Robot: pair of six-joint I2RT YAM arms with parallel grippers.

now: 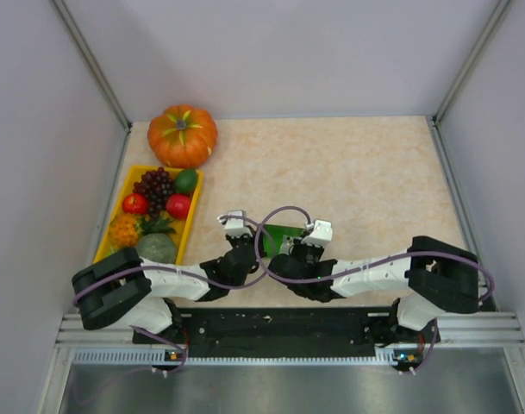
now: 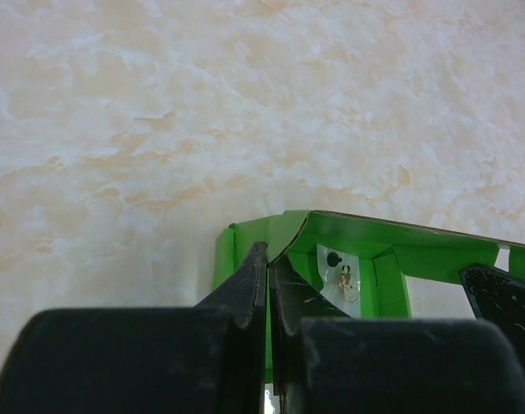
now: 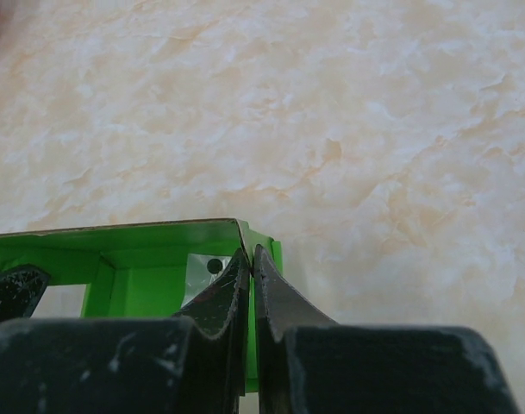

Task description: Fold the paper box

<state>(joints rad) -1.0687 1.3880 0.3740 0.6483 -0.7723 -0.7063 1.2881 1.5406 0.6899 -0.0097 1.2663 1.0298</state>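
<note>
Table (image 1: 365, 172) with a pale marbled top fills the scene, walled in by plain grey panels. The left arm (image 1: 159, 280) and the right arm (image 1: 383, 274) reach in from the near edge and meet at its near middle. A pumpkin (image 1: 183, 135) sits at the far left corner. Just near of it, a yellow tray (image 1: 114, 217) along the left side holds dark grapes (image 1: 156, 185), a round green fruit (image 1: 186, 180), two red fruits (image 1: 178, 205) and a green melon (image 1: 157, 247).

The paper box (image 1: 284, 235) lies between the two wrists, bright green card with its walls partly raised; whether it rests on the table cannot be told. The left gripper (image 2: 269, 259) has its jaws pressed together on the box's left corner wall, green card showing in the slit between the fingers. The right gripper (image 3: 247, 254) is clamped the same way on the right corner wall (image 3: 150, 241).

On an inner wall a small pale patch (image 2: 344, 280) carries a dark round dot and a tiny gold-coloured piece. Any lettering there is too small to read.
</note>
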